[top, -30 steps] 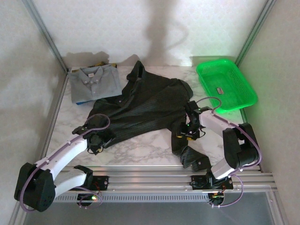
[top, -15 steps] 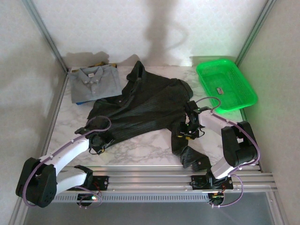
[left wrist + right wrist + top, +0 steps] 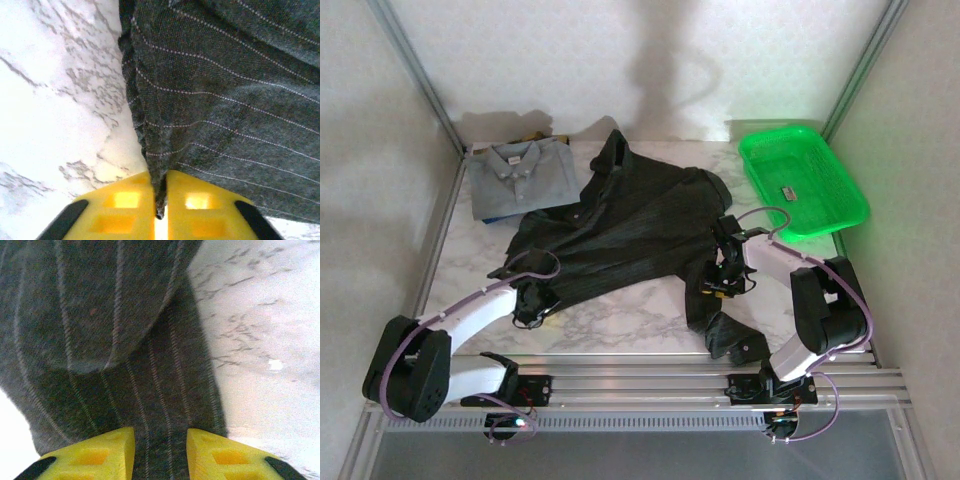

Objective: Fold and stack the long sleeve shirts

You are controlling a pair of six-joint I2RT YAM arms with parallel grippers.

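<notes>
The dark charcoal striped shirt [image 3: 630, 225] lies spread and rumpled across the middle of the marble table, one sleeve trailing toward the front right. My left gripper [image 3: 532, 303] is at its lower left hem, shut on the shirt's edge [image 3: 159, 192], which is pinched between the yellow fingers [image 3: 125, 205]. My right gripper [image 3: 723, 280] rests over the right side of the shirt; its yellow fingers [image 3: 220, 455] stand open with striped cloth [image 3: 160, 440] between them. The grey-blue shirt [image 3: 520, 178] lies folded at the back left.
A bright green plastic basket [image 3: 802, 180] sits at the back right. Bare marble [image 3: 610, 315] shows along the front between the arms. Metal frame posts and white walls bound the table on the left, right and back.
My left gripper has slid a little toward the front right along the shirt's lower left hem, with the arm lowering. The right gripper has barely moved.
</notes>
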